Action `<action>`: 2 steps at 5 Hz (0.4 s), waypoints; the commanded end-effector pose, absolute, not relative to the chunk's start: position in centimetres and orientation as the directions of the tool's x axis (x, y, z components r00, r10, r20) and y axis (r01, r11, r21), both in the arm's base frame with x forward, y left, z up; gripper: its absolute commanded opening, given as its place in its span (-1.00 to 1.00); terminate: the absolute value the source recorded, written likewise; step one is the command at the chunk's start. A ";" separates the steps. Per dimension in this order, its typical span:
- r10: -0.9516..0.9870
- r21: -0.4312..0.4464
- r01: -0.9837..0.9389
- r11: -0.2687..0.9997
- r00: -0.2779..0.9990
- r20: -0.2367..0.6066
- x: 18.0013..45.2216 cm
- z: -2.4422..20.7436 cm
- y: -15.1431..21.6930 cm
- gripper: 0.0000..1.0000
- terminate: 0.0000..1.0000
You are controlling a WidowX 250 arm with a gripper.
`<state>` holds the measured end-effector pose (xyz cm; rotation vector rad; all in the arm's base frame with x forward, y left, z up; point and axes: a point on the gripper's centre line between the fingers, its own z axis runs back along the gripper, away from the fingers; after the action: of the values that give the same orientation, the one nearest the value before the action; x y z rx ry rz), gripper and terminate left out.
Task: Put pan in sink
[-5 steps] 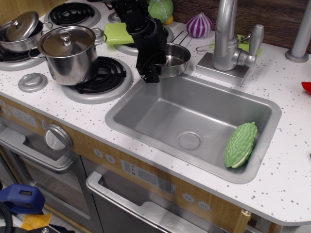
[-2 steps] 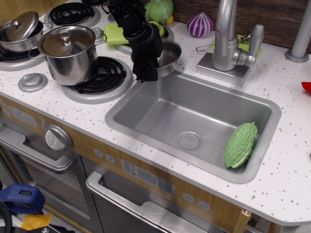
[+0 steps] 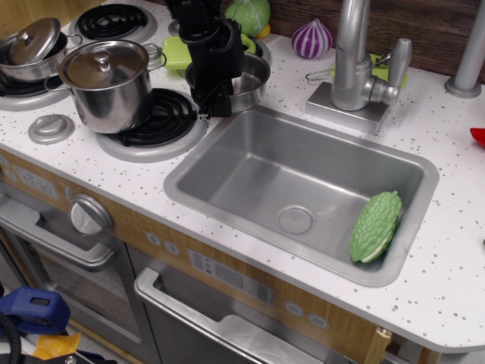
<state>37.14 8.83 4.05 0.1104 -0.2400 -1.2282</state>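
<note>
The pan (image 3: pixel 250 76), a small shallow shiny steel one without a lid, is at the back left of the sink (image 3: pixel 242 163), just behind its rim, near a stove burner. My black gripper (image 3: pixel 214 100) comes down from the top. It covers the pan's left side and is shut on the pan's rim. I cannot tell whether the pan rests on the counter or is slightly lifted. Its wire handle is hidden. The sink is a large grey basin with a round drain (image 3: pixel 295 220).
A green toy gourd (image 3: pixel 375 226) lies in the sink's right front corner. A tall lidded pot (image 3: pixel 106 80) stands on the burner to the left, with a smaller lidded pot (image 3: pixel 30 45) behind it. The faucet (image 3: pixel 352 64) stands behind the sink. A purple vegetable (image 3: pixel 311 38) and a green one (image 3: pixel 250 14) are at the back.
The gripper and the pan have moved together to the left and a little back, away from the faucet and along the sink's back left corner.
</note>
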 end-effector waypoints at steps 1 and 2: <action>-0.954 0.301 0.905 0.300 0.276 0.121 38.8 7.0 8.8 -1.00 -1.00; -0.953 0.301 0.905 0.301 0.275 0.125 38.8 6.9 8.7 -1.00 -1.00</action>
<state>37.46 8.41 4.49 0.1188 -0.2437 -1.2255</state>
